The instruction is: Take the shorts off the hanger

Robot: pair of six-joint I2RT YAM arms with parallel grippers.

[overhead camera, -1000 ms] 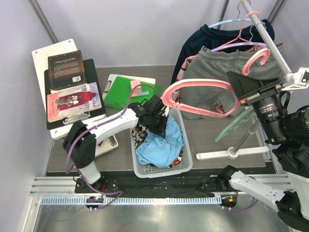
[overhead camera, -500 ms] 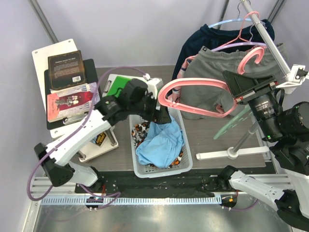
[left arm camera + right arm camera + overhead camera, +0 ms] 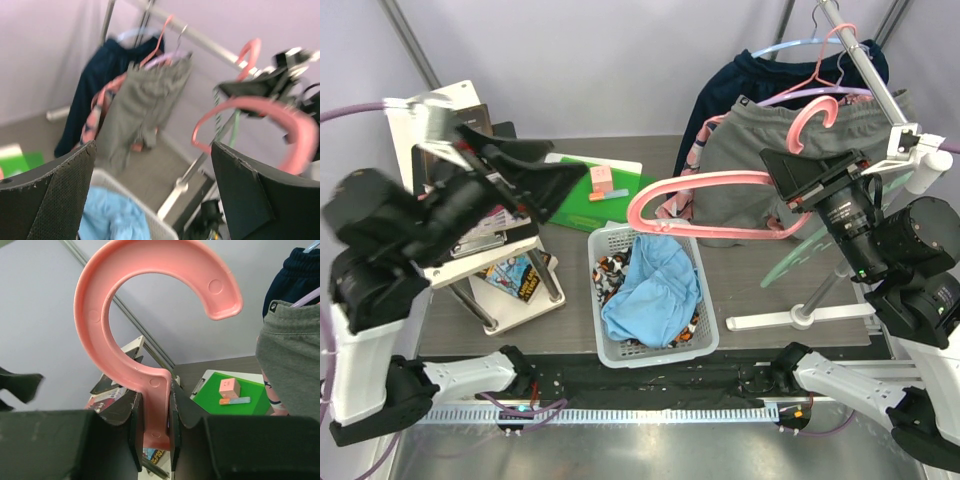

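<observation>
Low in the middle of the top view, the white basket [image 3: 655,356] holds both pairs of shorts. The light blue shorts [image 3: 655,290] are heaped over most of it, and the camouflage shorts [image 3: 613,272] show along its left side and at the lower right corner. Up and to the left, the left gripper [image 3: 153,145] is raised with its fingers spread wide and nothing between them. To the right, the right gripper [image 3: 152,415] is clamped on the stem of the bare pink hanger [image 3: 155,255], whose loop sits just past the basket's far rim. Farther back, at upper right, grey shorts [image 3: 760,150] and a navy garment [image 3: 725,90] hang from the rail [image 3: 855,55].
</observation>
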